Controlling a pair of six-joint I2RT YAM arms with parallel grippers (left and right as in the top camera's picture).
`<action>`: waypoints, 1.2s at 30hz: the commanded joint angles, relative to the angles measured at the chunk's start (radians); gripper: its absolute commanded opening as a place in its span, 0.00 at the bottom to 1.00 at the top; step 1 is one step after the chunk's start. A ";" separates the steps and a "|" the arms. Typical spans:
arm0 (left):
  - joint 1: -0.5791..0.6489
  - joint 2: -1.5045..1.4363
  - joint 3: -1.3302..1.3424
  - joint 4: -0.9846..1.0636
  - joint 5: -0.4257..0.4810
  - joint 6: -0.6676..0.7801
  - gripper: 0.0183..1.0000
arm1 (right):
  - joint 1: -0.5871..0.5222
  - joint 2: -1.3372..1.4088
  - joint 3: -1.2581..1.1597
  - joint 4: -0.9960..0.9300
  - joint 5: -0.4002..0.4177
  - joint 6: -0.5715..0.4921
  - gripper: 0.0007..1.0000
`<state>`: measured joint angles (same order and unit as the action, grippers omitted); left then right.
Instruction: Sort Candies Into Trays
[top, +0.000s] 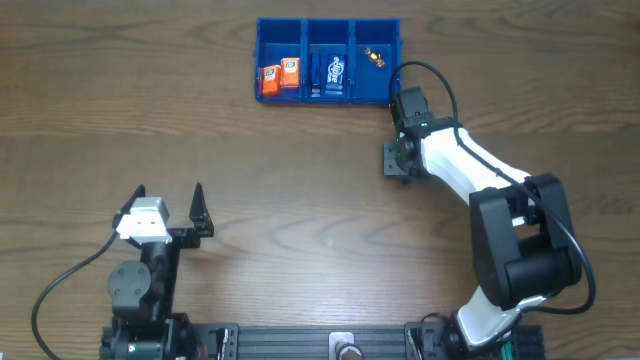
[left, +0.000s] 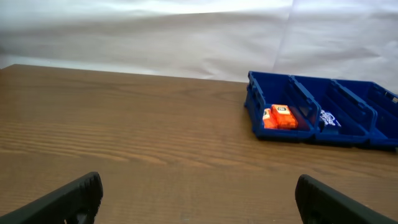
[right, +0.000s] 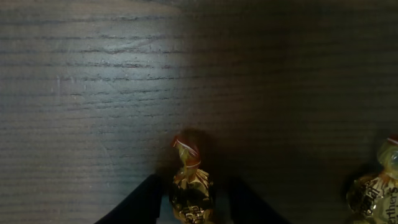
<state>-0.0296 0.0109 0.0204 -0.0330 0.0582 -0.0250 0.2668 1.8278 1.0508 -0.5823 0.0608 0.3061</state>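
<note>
Okay, so your right arm (top: 455, 165) is stretched up the surface (top: 250, 150) and ends just below the right-hand corner of the blue tray (top: 370, 92), near it but not over it. Check the right wrist view: the right jaws are down low over the wood with a gold candy (right: 191, 183) sitting right between them. You can see a sliver of gap on each side of the wrapper, so I'd call them open around it, not clamped on it. The candy is lying on the wood grain with its twisted end pointing away from the camera. A second gold candy (right: 376, 186) lies on the surface off to one side, apart from the first one and partly cut off at the frame's edge.

Your left arm (top: 145, 250) is parked back near its base, well away from the tray. The left jaws are spread wide with nothing between them.

The tray sits at the far side of the surface and has three compartments in a row. From the top view, the left one holds the orange candies (top: 279, 77), two of them side by side. The middle one has the blue-wrapped candies (top: 333, 72). The right one has a single gold candy (top: 376, 58) near its middle.
</note>
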 joint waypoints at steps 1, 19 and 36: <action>0.003 -0.005 -0.015 -0.041 0.013 0.011 1.00 | 0.002 0.006 0.000 0.003 0.015 0.003 0.33; 0.003 -0.005 -0.015 -0.041 0.013 0.011 1.00 | 0.206 -0.315 0.093 -0.011 0.097 0.008 0.14; 0.003 -0.005 -0.015 -0.041 0.013 0.011 1.00 | 0.089 0.144 0.756 -0.063 0.187 0.008 0.14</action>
<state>-0.0296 0.0109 0.0204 -0.0330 0.0582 -0.0250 0.3828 1.9141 1.7851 -0.6365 0.2672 0.3008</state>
